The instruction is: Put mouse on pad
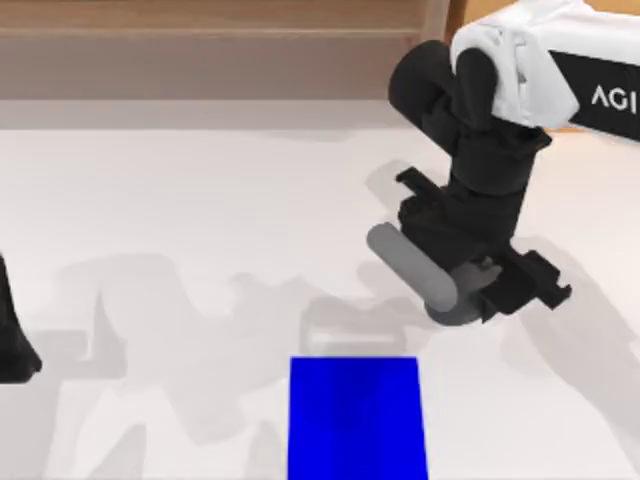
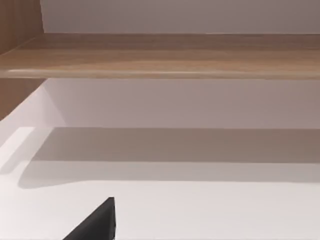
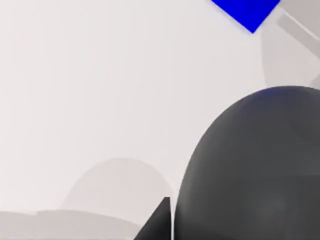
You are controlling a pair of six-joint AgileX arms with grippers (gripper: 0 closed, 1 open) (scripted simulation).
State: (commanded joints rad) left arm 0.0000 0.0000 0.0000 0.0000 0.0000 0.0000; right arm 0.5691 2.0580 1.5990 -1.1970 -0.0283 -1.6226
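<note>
Our right pincer (image 1: 470,290) sits right of the tabletop's middle, pinching the smooth, rounded dark grey mouse (image 1: 455,305) from above. We cannot tell whether the mouse touches the matte white tabletop (image 1: 180,200). The flat, plain bright blue rectangular pad (image 1: 355,418) lies at the near edge, just left of and nearer than the mouse, apart from it, with bare surface between them. Our left arm (image 1: 15,340) is parked at the left edge. A wooden ledge (image 1: 200,45) lines the far edge.
</note>
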